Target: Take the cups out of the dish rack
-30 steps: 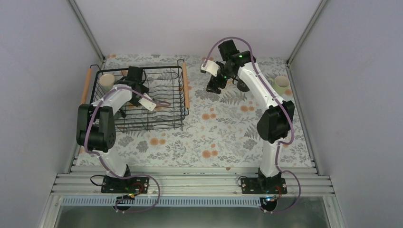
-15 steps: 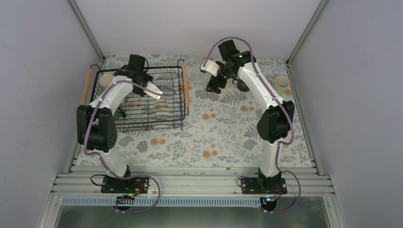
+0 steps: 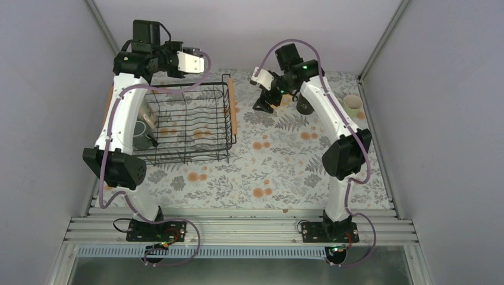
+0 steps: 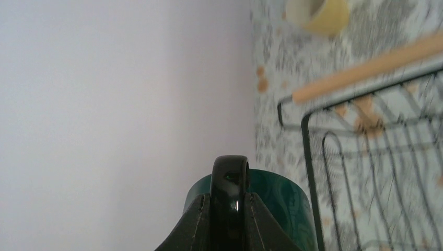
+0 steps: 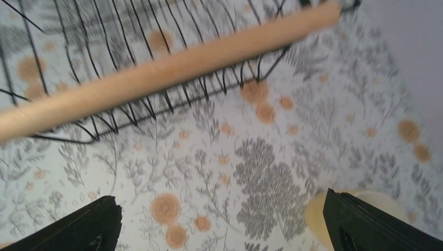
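cups are the job, and the one in hand is the dark teal mug (image 4: 277, 201).

left wrist view: my left gripper (image 4: 230, 204) is pressed together on the mug's handle. the dark loop stands up between the two fingers and the body hangs just behind. beyond it are a corner of the dish rack (image 4: 305, 157) with its wooden handle (image 4: 365, 60), and a yellow cup (image 4: 318, 13) out on the cloth past that. a pinch on the handle lets a mug swing, so i judge the carry should be slow and level, with no wrist flicks.

right wrist view: my right gripper (image 5: 224, 227) is spread wide and holds nothing. it hovers over the floral cloth (image 5: 209, 172) just outside the rack, and a cream cup (image 5: 360, 212) sits by one finger. that arm is over the landing area, so i'd pick a spot apart from it.

top view: my left arm (image 3: 119, 113) stands tall over the rack's far left corner, and i judge the mug is above the wires. a grey-green cup (image 3: 139, 127) waits inside the rack at the left. a pale cup (image 3: 352, 105) and a dark cup (image 3: 304, 107), half hidden by my right arm, are out on the cloth. i'd cross over the wooden handle with room to spare, lower onto bare cloth until the base rests flat, and only then open.
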Motion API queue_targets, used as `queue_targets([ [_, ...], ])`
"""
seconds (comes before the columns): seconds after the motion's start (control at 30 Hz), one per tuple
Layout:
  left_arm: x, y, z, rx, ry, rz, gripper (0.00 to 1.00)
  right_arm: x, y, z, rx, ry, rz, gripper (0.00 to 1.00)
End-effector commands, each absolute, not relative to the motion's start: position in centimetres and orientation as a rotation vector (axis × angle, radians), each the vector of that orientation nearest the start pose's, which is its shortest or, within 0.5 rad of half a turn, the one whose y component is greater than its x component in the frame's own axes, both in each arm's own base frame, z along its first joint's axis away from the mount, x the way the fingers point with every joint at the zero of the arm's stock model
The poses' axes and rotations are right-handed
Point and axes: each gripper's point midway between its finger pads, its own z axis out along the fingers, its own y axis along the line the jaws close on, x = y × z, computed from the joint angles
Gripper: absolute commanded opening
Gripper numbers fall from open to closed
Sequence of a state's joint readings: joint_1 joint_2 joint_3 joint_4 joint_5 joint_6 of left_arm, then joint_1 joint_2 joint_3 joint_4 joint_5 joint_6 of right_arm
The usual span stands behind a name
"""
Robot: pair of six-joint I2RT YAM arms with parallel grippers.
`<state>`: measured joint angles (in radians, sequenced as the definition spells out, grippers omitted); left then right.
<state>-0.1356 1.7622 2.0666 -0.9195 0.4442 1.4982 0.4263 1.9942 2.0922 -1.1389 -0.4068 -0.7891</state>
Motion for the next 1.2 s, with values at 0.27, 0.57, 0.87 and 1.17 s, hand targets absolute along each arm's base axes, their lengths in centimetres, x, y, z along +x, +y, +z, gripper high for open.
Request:
queue_targets([
  [0.27,39.9,-20.9,44.4,1.458,1.024,-0.364,0.02,37.0,29.6,38.6,-1.471,1.523,0.617,1.0],
  [0.57,38.5,-23.4,46.6,1.361,0.861,-0.414,0.02,35.3,30.9,40.7,-1.472,1.418,0.772,1.0],
  [0.87,38.1,-25.1,47.9,1.327,0.797,-0.487,0.02,35.6,30.9,39.4,-1.475,1.42,0.781,0.99],
  [1.17,37.2,-26.5,47.6,1.326,0.769,-0.567,0.02,35.9,30.2,39.1,-1.466,1.397,0.803,0.98],
])
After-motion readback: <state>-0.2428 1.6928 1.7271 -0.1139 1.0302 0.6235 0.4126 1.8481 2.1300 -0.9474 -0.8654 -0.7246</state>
